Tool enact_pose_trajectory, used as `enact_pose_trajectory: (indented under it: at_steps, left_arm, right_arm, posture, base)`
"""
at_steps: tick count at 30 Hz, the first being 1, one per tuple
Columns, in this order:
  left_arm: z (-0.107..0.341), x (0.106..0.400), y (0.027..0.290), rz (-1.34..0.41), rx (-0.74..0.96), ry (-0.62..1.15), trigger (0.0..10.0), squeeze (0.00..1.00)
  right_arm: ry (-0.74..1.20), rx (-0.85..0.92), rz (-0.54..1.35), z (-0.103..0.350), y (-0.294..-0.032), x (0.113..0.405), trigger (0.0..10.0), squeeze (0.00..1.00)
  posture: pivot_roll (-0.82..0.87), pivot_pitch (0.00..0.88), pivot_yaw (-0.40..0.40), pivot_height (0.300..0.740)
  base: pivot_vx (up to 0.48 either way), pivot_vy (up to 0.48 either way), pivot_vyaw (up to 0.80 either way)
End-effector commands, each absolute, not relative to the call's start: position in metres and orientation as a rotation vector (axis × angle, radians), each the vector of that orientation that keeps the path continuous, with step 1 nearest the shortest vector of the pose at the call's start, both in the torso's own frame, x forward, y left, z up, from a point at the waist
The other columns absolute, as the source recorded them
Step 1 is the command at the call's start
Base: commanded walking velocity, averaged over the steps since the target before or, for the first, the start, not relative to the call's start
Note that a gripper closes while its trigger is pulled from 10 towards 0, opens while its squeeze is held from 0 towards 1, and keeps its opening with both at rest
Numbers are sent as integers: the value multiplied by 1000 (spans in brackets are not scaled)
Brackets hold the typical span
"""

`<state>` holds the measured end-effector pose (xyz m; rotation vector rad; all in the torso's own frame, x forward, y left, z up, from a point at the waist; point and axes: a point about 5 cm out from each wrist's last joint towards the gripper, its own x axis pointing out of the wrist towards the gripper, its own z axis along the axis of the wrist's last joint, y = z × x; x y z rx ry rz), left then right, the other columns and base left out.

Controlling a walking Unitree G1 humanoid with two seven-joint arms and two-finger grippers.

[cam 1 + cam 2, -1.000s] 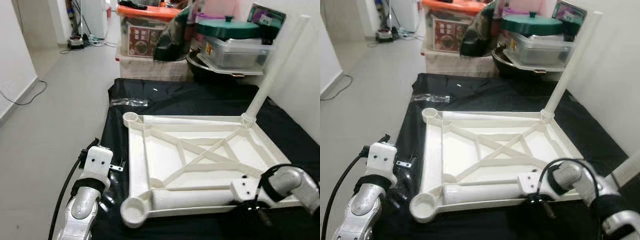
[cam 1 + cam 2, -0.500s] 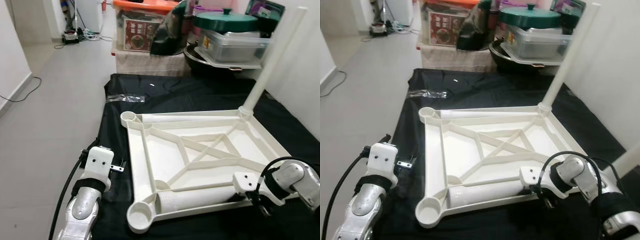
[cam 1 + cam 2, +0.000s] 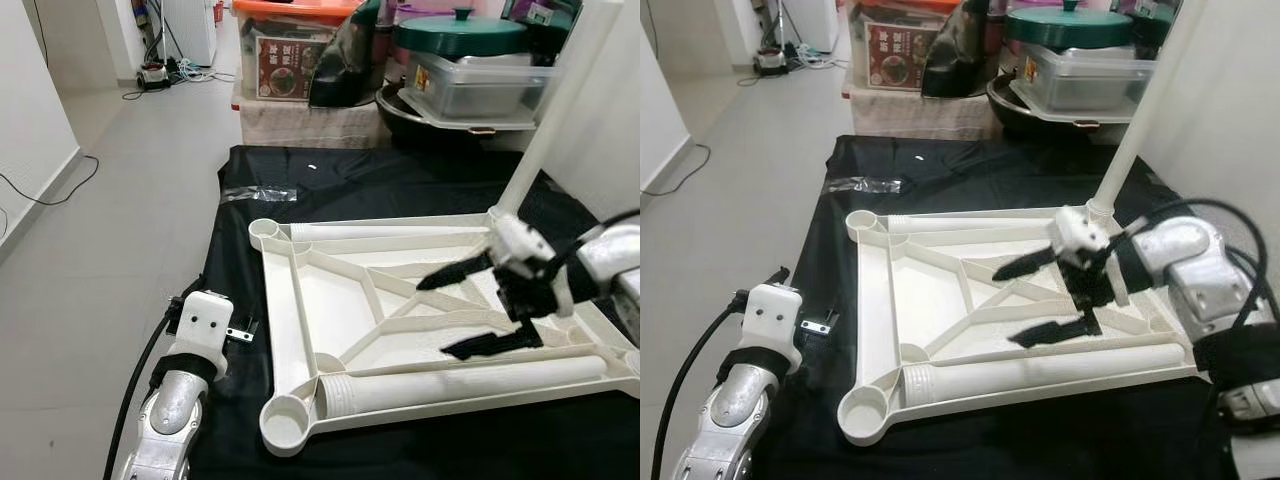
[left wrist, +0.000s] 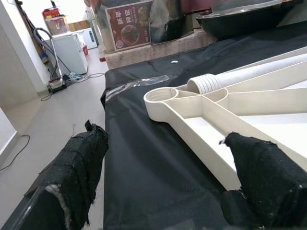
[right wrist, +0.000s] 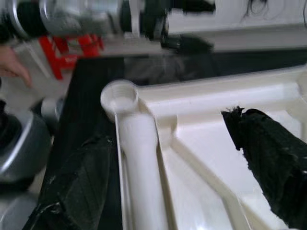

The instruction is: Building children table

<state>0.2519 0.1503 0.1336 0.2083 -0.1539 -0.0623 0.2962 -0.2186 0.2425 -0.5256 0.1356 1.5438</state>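
Since the earlier frames, the right gripper [image 3: 470,315] had risen from the near edge of the tabletop [image 3: 340,310], where it lay low against the loose leg [image 3: 470,382], and it now hovered over the ribbed underside with its two black fingers spread wide and nothing between them. The loose leg lay along the near rim of the tabletop, its threaded end just beside the empty near-left corner socket [image 3: 285,423]; this placing probably served to keep the leg close to the socket where it must be screwed. The tabletop lay upside down on the black cloth [image 3: 330,180], so that the sockets looked upward and the legs could go in from above. One leg already stood upright [image 3: 545,130] in the far-right corner, and another leg lay along the far rim [image 3: 390,231] near the far-left socket. The left gripper [image 4: 165,187] rested low beside the left edge of the cloth, its fingers apart and empty, apparently waiting. Behind the cloth stood stacked storage boxes [image 3: 290,55] and a green pot lid [image 3: 460,30]. The top of the standing leg was cut off by the frame, and the near-right corner of the tabletop was partly hidden behind the right arm, so it could not be told whether that socket was free. The right wrist view was blurred, and a red and white shape [image 5: 57,52] in it could not be identified.
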Motion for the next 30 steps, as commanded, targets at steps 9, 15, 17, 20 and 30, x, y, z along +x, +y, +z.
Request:
enact_pose_trajectory:
  at_steps: [9,15,17,20,30]
  left_arm:
    - [127,244,161,23,218,-113,10000,0]
    - [129,246,167,5,202,-114,10000,0]
    - [130,246,166,0,198,-116,10000,0]
    - [130,248,161,-8,189,-119,10000,0]
    - [131,246,155,-38,191,-130,10000,0]
  right_arm:
    - [-10,-166,713,191,-149,358,10000,0]
    - [56,21,680,161,-98,337,10000,0]
    - [56,30,671,160,-96,336,10000,0]
    - [69,56,644,156,-90,335,10000,0]
    - [52,34,491,161,-88,343,10000,0]
  posture:
    - [108,0,-109,740]
    - [95,0,-88,740]
    - [95,0,-88,740]
    - [92,0,-81,740]
    - [94,0,-82,740]
  base:
    - [0,0,0]
    - [0,46,0]
    - [0,274,0]
    - [0,480,0]
    - [0,480,0]
